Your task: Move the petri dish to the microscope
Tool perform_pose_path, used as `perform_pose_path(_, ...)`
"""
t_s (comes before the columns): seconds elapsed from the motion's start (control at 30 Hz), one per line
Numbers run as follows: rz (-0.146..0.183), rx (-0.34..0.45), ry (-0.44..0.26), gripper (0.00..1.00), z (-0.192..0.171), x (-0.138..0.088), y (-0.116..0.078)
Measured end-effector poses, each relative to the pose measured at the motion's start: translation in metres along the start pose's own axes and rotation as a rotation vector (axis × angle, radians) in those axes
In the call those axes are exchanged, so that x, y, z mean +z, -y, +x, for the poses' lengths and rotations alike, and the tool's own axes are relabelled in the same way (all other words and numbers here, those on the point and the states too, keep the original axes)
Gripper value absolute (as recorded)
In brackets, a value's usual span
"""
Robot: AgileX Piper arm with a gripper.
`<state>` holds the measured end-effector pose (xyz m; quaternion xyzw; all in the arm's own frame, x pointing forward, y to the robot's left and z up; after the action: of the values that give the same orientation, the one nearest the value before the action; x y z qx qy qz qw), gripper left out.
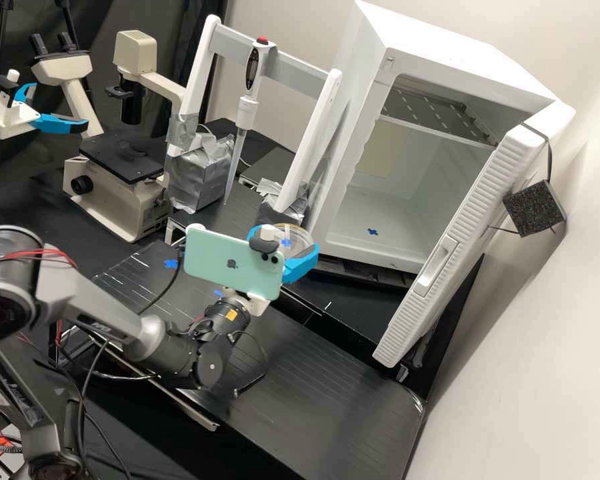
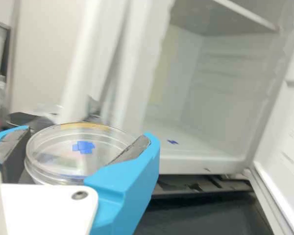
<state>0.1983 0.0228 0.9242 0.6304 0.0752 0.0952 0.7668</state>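
In the high view my gripper (image 1: 283,257) is at the middle of the bench, before the white incubator, its blue fingers shut on the clear petri dish (image 1: 297,235). The wrist view has the gripper (image 2: 81,159) with a finger at either side of the round petri dish (image 2: 73,156), which looks about level and bears a blue tape mark. A phone mount hides part of the fingers in the high view. The cream microscope (image 1: 113,200) stands at the back left, with its flat black stage (image 1: 128,157) under the dark objective column.
The open white incubator (image 1: 380,257) stands right, its door (image 1: 447,247) swung outward. A pipette (image 1: 247,110) hangs from a white frame (image 1: 197,87) between microscope and dish. A second arm's gripper (image 1: 60,123) is at the far left. The black bench platform (image 1: 353,387) lies below.
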Motion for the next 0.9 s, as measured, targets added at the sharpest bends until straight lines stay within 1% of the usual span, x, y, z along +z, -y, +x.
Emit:
perform_pose_path(0.1, -0.011, -0.004, -0.037, 0.0, -0.008, -0.018, 0.005)
perform_pose_path(0.13, -0.022, -0.005, -0.055, 0.0, -0.01, -0.024, 0.006)
perform_pose_path(0.2, -0.031, -0.013, -0.09, 0.0, -0.013, -0.035, 0.011)
perform_pose_path(0.27, -0.034, -0.031, -0.144, 0.0, -0.016, -0.048, 0.019)
perform_pose_path(0.37, -0.026, -0.067, -0.218, 0.0, -0.018, -0.064, 0.03)
perform_pose_path(0.57, 0.006, -0.151, -0.367, 0.0, -0.018, -0.088, 0.048)
perform_pose_path(0.6, 0.018, -0.171, -0.396, 0.0, -0.017, -0.093, 0.052)
perform_pose_path(0.8, 0.054, -0.25, -0.508, 0.0, -0.007, -0.109, 0.061)
perform_pose_path(0.87, 0.073, -0.28, -0.546, 0.0, -0.003, -0.115, 0.065)
perform_pose_path(0.9, 0.095, -0.296, -0.567, 0.0, 0.0, -0.12, 0.068)
